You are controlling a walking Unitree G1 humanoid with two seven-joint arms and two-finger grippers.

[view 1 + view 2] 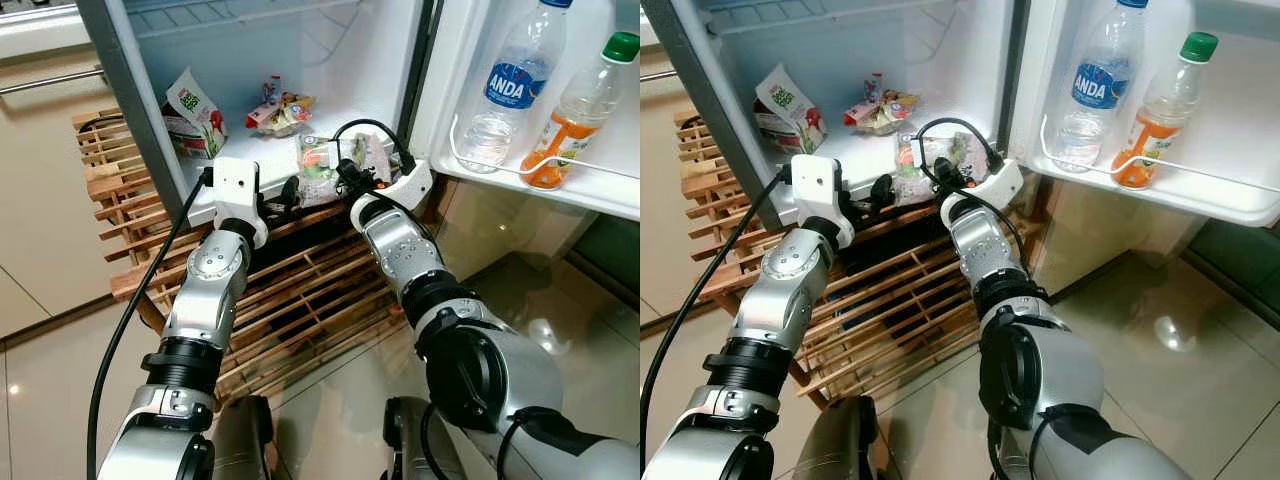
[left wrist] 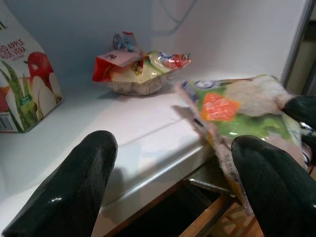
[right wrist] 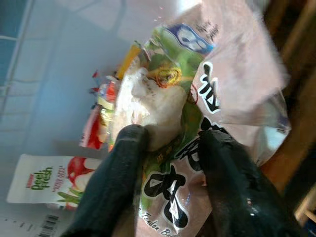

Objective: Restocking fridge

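Observation:
A clear food bag with a green and pink label (image 1: 322, 166) stands at the front edge of the white fridge shelf (image 1: 250, 150). My right gripper (image 1: 345, 178) is shut on the food bag (image 3: 177, 128), its black fingers (image 3: 123, 173) pinching the plastic. My left gripper (image 1: 280, 200) is open just left of the bag (image 2: 237, 106) at the shelf's front lip, its fingers (image 2: 74, 182) spread with nothing between them. A juice carton (image 1: 192, 118) leans at the shelf's back left, and a snack packet pile (image 1: 280, 108) lies at the back.
The open fridge door rack (image 1: 540, 175) on the right holds a clear water bottle (image 1: 508, 85) and an orange drink bottle (image 1: 572, 112). A wooden slatted crate (image 1: 300, 300) sits under the shelf. Glossy tiled floor (image 1: 530, 300) lies to the right.

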